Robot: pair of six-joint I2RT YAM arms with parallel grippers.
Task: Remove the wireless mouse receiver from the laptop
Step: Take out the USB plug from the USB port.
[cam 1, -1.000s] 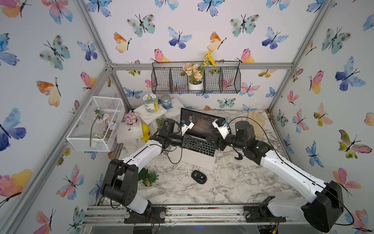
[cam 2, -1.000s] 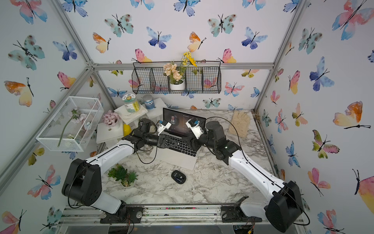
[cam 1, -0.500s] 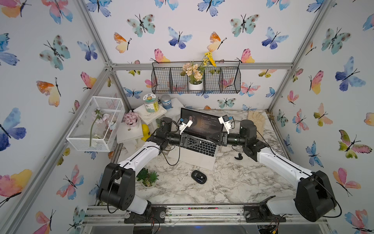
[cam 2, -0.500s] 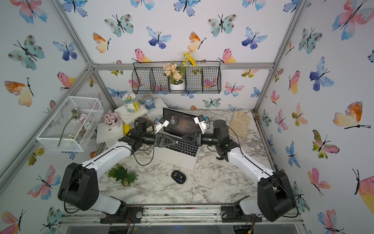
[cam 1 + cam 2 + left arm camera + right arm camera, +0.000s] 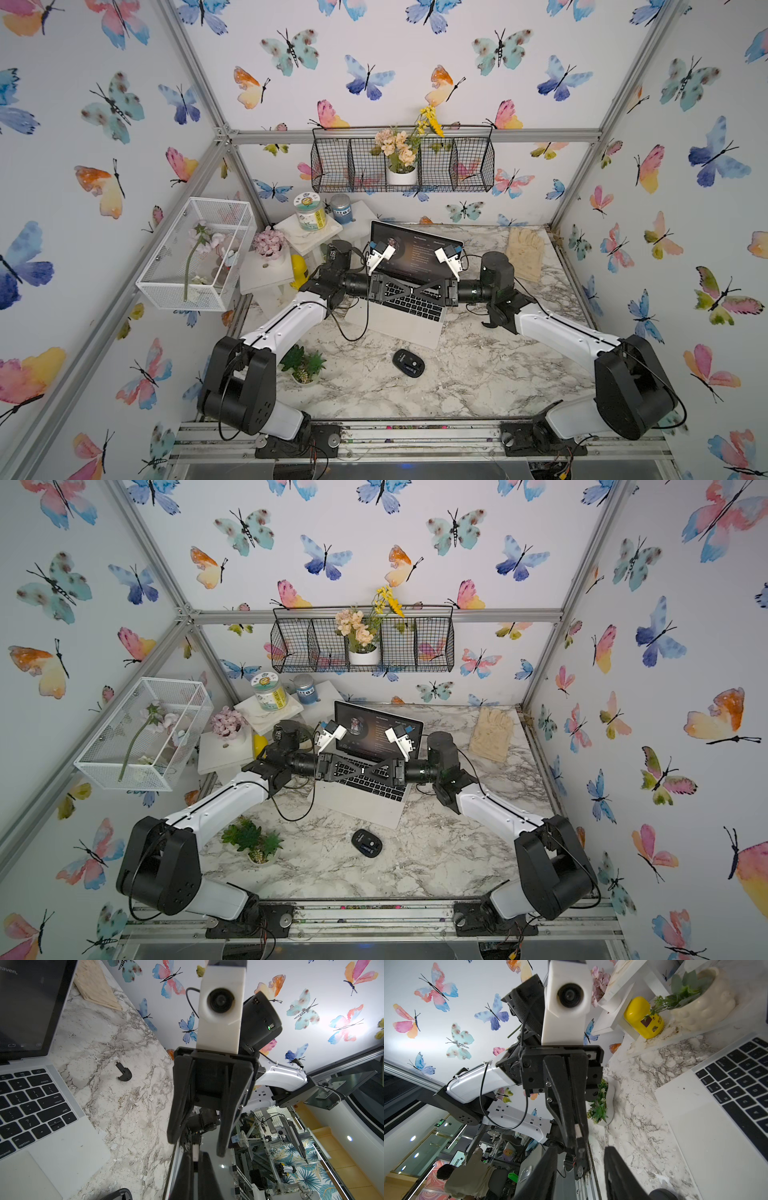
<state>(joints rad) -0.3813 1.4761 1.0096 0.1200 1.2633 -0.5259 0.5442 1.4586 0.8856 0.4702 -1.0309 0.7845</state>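
As seen in both top views, left end effector (image 5: 576,1139) and right end effector (image 5: 197,1147) tip to tip above the keyboard (image 5: 419,305) of the laptop (image 5: 399,327), lid raised, at the centre of the marble worktop (image 5: 478,374). Left end effector: pinched fully closed on the wireless mouse receiver (image 5: 195,1153), clear of the laptop, only a pale sliver showing between the fingertips (image 5: 186,1176). Right end effector: fingers (image 5: 178,1109) apart, straddling those tips; contact with the receiver not discernible.

At 12 o'clock, black wire basket (image 5: 471,166) on the back wall, with a white pot of flowers (image 5: 401,175) in a middle compartment. At 9 o'clock, white mesh box (image 5: 162,253) holding a pink flower stem (image 5: 192,257). At 10 o'clock, labelled jar (image 5: 309,214) and blue tin (image 5: 341,210), lids on, upon white stands (image 5: 316,239). At 7 o'clock, small pot (image 5: 306,379) with a green succulent (image 5: 302,360). At 6 o'clock of the laptop, black mouse (image 5: 408,363), apart from it.
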